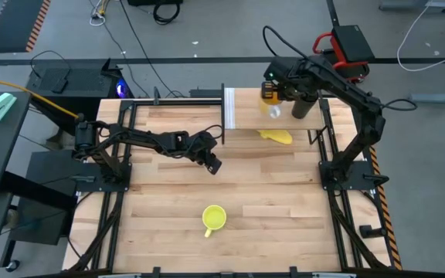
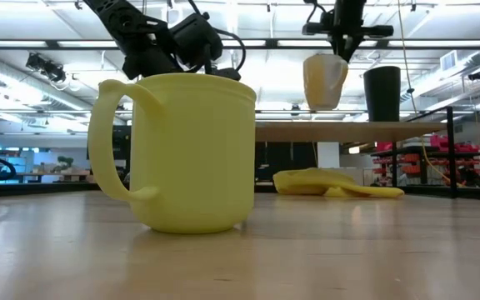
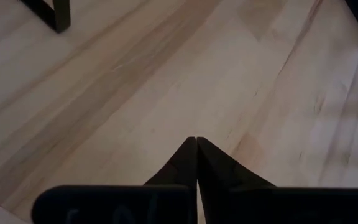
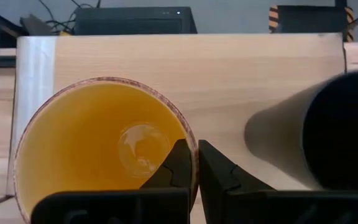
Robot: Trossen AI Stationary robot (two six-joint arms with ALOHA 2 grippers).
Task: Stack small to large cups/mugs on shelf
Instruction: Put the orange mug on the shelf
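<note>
The orange cup [image 4: 98, 149] hangs upright above the shelf [image 1: 247, 116], with my right gripper [image 4: 197, 163] shut on its rim. The tall black cup [image 1: 301, 106] stands on the shelf board just to the right of it. A yellow mug [image 1: 214, 218] with a handle sits on its base on the tabletop near the front edge. My left gripper [image 1: 213, 164] is shut on nothing, low over bare tabletop left of centre, between the shelf and the yellow mug. My right gripper grips the orange cup's rim [image 4: 191, 149] on the side toward the black cup, one finger inside the cup and one outside. The fingers come from above, slanting down. The cup [image 2: 325, 81] hangs upright below them, its base clear of the shelf board [image 2: 340, 131].
A flat yellow banana-like thing [image 1: 276, 136] lies on the tabletop just in front of the shelf. A white strip lies flat on the shelf board at its left end. Thin black posts and frame rails border the table's left and right sides.
</note>
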